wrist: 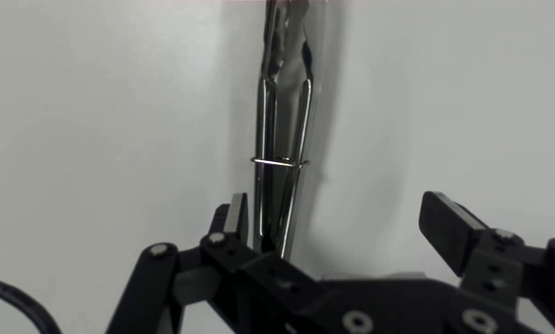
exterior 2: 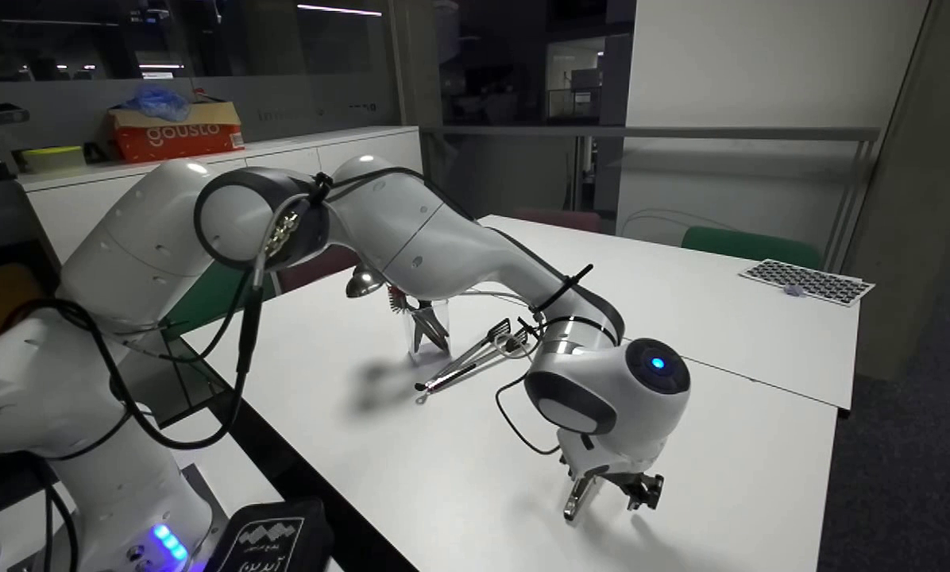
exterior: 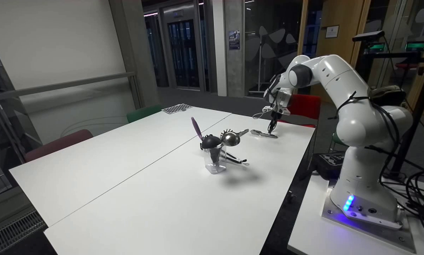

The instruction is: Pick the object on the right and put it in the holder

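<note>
A pair of slim silver metal tongs, the object, lies flat on the white table in both exterior views (exterior: 263, 134) (exterior 2: 577, 500). In the wrist view the tongs (wrist: 266, 120) run upright in the picture, with a wire ring around both arms. My gripper (wrist: 335, 206) is open, and the tongs' lower end lies between its fingers, close to the left finger. Nothing is gripped. The gripper also shows low over the tongs in both exterior views (exterior: 271, 129) (exterior 2: 642, 491). The holder, a clear cup (exterior: 216, 168) (exterior 2: 418, 351), stands upright with several utensils sticking out.
Long metal tongs with slotted heads (exterior 2: 463, 367) lie beside the holder, also seen in an exterior view (exterior: 233, 158). Another utensil end (exterior: 244, 132) lies between holder and gripper. A patterned panel (exterior: 176, 108) lies at the far table end. Chairs stand around the table.
</note>
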